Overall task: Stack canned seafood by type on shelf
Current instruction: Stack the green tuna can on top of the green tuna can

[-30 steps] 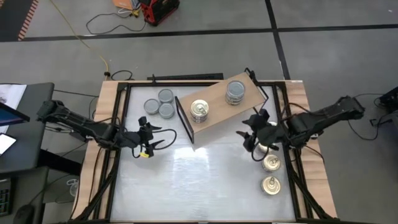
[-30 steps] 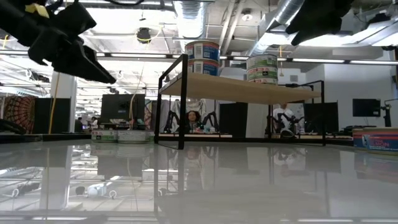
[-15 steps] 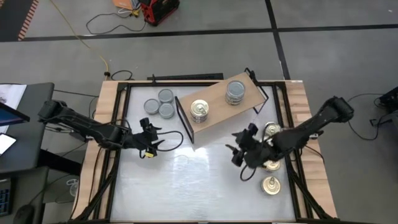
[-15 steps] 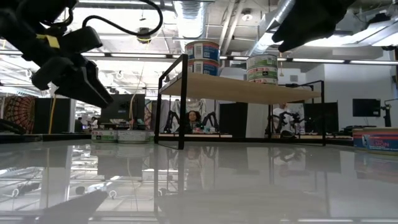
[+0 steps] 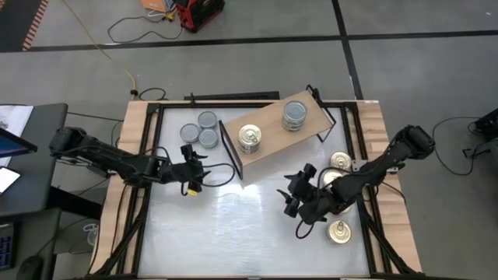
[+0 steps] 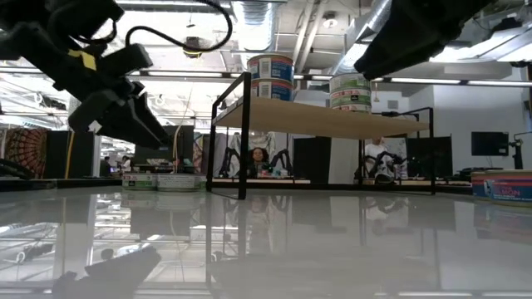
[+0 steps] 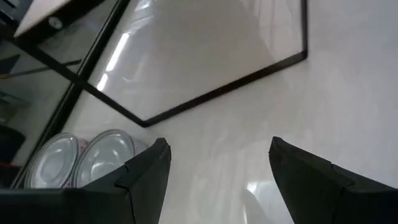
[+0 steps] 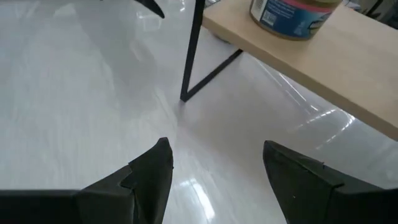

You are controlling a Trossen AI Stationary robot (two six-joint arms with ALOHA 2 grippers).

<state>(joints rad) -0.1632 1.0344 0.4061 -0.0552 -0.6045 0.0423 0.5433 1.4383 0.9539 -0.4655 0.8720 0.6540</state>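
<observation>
Item: the shelf (image 5: 274, 134), a tan board on a black frame, lying askew toward the far middle of the white tabletop (image 5: 233, 233). Contents: it is carrying two stacks, the gold-lidded stack (image 5: 249, 139) near its left end and the grey-topped stack (image 5: 294, 115) near its right end; in the low view each is reading as two tins high. Loose stock: the three grey-topped tins (image 5: 199, 131) are sitting together on the table just left of the shelf, and the gold-lidded tins (image 5: 339, 229) are lying near the table's right edge, one in front of the right arm and at least one more partly hidden behind it. Left gripper (image 5: 194, 173): hanging above the table in front of the grey trio, fingers spread wide and holding nothing. Right gripper (image 5: 295, 197): hovering over bare table right of centre, jaws likewise parted and empty, with the shelf's leg ahead of it in its wrist view. Handling note, as a judgement: each arm appears to be going after the loose tins on its own side. A good pick is calling for a level descent with the fingers straddling one tin's wall, clear of its close neighbours, then a lift high enough to pass the shelf's edge and a square placement on the matching stack, since a third tin set off-centre could topple it.
</observation>
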